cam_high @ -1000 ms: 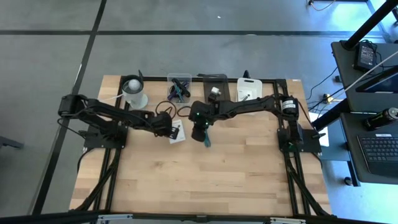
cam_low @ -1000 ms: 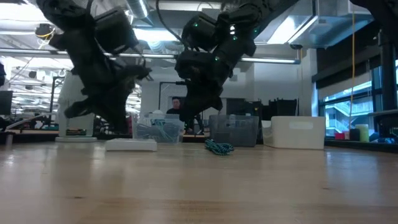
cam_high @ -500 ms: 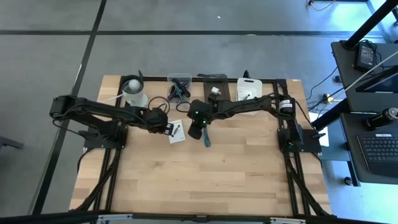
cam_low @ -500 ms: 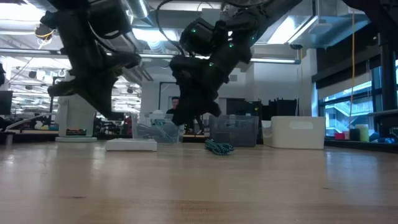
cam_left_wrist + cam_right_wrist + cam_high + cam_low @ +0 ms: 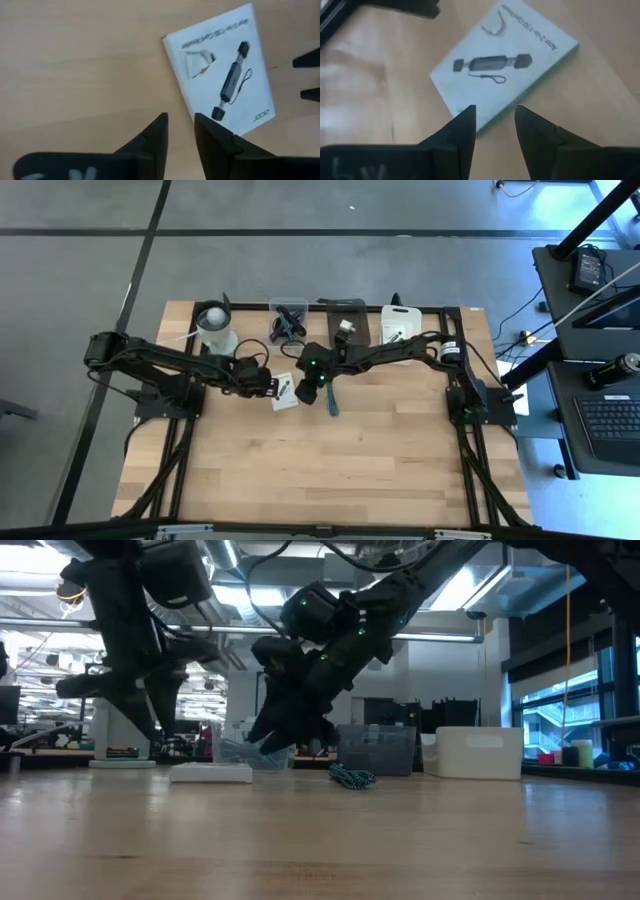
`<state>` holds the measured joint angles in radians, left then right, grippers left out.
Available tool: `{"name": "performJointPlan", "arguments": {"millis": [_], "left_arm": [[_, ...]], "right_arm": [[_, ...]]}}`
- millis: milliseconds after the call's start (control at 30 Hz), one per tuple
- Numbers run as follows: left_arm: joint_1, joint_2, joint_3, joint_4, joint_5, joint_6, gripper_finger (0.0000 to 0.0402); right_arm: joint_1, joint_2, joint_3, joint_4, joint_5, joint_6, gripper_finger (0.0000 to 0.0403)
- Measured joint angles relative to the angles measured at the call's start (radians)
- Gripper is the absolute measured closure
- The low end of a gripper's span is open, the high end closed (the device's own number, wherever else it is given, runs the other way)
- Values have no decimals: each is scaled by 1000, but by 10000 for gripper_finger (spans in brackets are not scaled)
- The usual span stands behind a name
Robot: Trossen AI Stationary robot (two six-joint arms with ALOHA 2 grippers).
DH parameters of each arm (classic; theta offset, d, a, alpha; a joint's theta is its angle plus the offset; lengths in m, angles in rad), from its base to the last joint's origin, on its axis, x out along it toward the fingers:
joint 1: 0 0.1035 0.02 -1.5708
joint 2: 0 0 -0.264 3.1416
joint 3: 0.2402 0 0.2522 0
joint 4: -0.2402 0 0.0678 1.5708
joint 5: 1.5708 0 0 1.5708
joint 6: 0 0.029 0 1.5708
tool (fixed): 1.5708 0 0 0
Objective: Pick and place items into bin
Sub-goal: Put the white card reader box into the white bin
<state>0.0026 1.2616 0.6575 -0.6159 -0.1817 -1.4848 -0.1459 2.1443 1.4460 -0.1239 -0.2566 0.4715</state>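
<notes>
Left gripper (image 5: 179,131) and right gripper (image 5: 494,120), both slightly open and empty, hover over the flat white box (image 5: 283,391) on the table (image 5: 350,470).

Pale wooden table (image 5: 330,470), planked, smooth with a soft satin sheen that catches the ceiling lights in the low view. The flat white box (image 5: 220,70) looks like cardboard, matt, with crisp black print. Both grippers, left gripper (image 5: 179,131) and right gripper (image 5: 495,122), show dark matt plastic-looking fingers. The teal strap (image 5: 352,777) reads as woven cloth. The clear bin (image 5: 377,749) looks like glossy see-through plastic; the white bin (image 5: 472,753) opaque, duller plastic.
</notes>
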Motion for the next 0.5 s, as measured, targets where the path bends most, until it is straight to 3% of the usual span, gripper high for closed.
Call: {"name": "performJointPlan", "arguments": {"millis": [500], "left_arm": [[-22, 204, 0, 161, 20, -109, 297]], "right_arm": [[1, 22, -1, 25, 0, 47, 262]]}}
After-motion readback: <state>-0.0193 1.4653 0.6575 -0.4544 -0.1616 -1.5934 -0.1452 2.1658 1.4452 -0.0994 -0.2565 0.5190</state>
